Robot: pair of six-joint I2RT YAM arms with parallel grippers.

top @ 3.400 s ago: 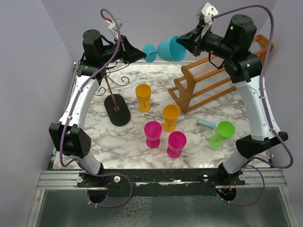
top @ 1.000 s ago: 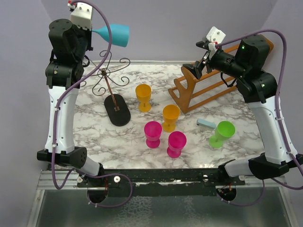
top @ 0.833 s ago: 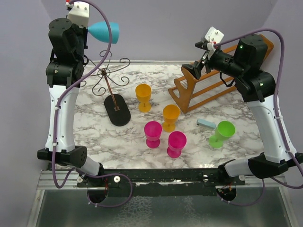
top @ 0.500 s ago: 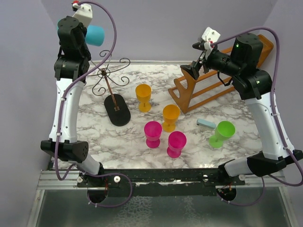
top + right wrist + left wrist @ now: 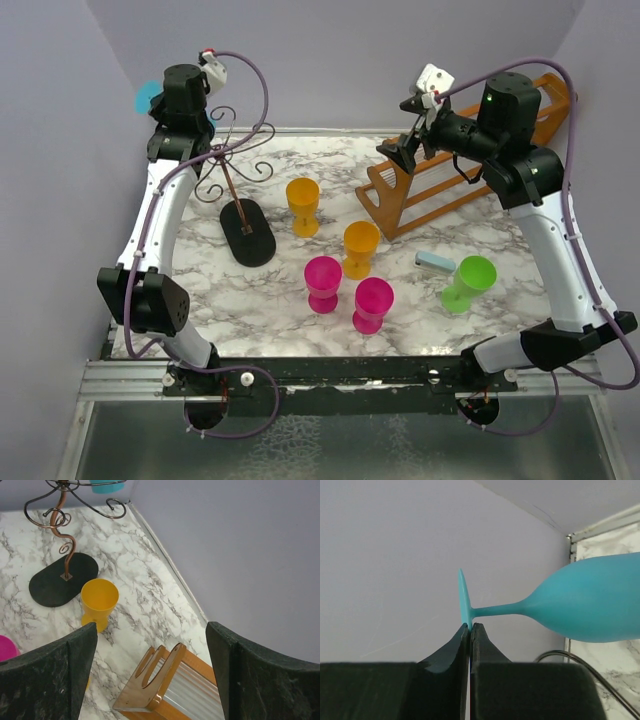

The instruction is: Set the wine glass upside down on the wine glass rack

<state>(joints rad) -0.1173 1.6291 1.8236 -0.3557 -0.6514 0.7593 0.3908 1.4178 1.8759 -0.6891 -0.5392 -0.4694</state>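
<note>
The left arm has swung down and to the right, toward the wire rack, since half a second ago, carrying the blue glass further out of sight behind its wrist, where only a sliver is showing from above. The left tool (image 5: 470, 628) is pinching the thin rim of the wine glass (image 5: 585, 605) foot, with both fingers (image 5: 445, 650) pressed together on that edge. The stem is running sideways across the wrist view, and the bowl is reaching out toward the desk corner. From the right wrist, the bowl is peeking in at the top edge, just above the curled hooks of the wire rack (image 5: 62, 510), and I cannot tell whether it is touching them. The rack is standing on its black oval base at the back left of the desk (image 5: 200, 290).

The right tool (image 5: 150, 675) is hanging in the air with its fingers spread wide, holding nothing, above the near end of the wooden rack (image 5: 450, 165). Two orange glasses (image 5: 302, 205) are standing upright mid-desk, with two pink glasses (image 5: 323, 282) in front of them. A green glass (image 5: 468, 280) is standing upright to the right, just beside a small pale blue block (image 5: 434, 260).
</note>
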